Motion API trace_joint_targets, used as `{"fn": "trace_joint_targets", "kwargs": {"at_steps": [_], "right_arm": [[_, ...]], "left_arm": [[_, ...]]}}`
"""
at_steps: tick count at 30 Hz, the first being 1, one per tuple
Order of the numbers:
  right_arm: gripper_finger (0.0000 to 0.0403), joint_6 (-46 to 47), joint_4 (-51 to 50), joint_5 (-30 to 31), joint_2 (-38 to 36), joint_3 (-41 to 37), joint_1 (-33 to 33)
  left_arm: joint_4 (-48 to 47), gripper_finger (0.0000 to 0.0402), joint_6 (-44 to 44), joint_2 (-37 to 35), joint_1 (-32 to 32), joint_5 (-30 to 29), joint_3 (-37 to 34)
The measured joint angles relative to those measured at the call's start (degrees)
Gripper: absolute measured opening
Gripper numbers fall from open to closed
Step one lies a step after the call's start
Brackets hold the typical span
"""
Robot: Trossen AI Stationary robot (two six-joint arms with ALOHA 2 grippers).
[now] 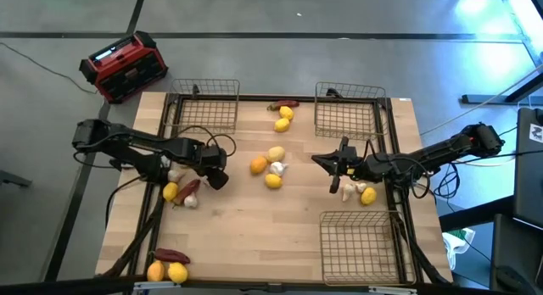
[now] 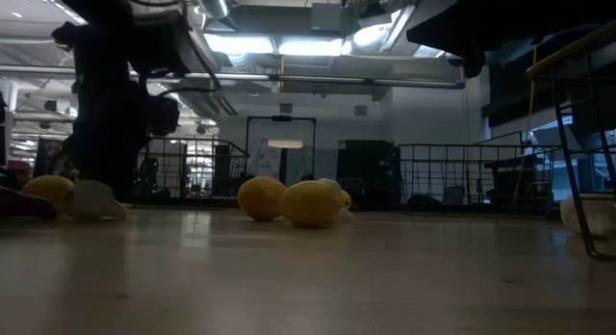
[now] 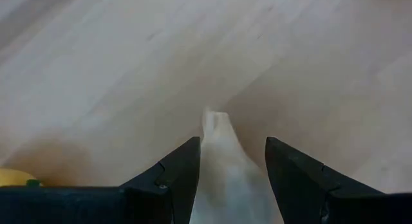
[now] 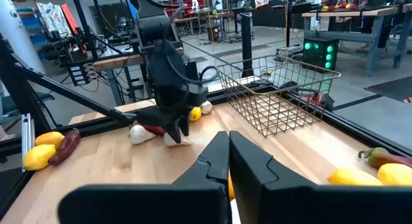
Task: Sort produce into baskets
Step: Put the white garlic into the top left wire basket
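While the left claw grips a whitish bulb low over the desk, the right claw waits clenched and empty near the desk's right side.

Held between both fingers, the bulb looks ready to be carried to a basket; the nearest is the far-left basket, with two more baskets along the right. A yellow fruit, a dark red pepper and another bulb crowd just beside the left claw. More fruit lies mid-desk, likely clear of the way. A red and black box sits off the desk.
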Motion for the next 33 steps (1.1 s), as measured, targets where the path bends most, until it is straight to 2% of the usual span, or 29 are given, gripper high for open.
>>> {"fn": "trace_joint_targets", "kwargs": {"at_steps": [9,15,24,28,33], "right_arm": [[0.0014,0.0,0.0,0.0,0.0,0.0,0.0],[0.0014,0.0,-0.4,0.0,0.0,0.0,0.0],[0.0014,0.0,-1.0,0.0,0.0,0.0,0.0],[0.0014,0.0,-1.2,0.0,0.0,0.0,0.0],[0.0014,0.0,-1.2,0.0,0.0,0.0,0.0]], "left_arm": [[-0.1,0.0168,3.3,5.3,0.0,2.5,0.0],[-0.5,0.0131,6.3,7.0,0.0,2.7,0.2],[-0.2,0.0055,12.0,6.7,-0.3,2.0,0.1],[-0.2,0.0048,13.6,5.6,-1.0,1.2,0.6],[0.6,0.0058,14.1,1.7,-1.7,-0.3,3.5]]}}
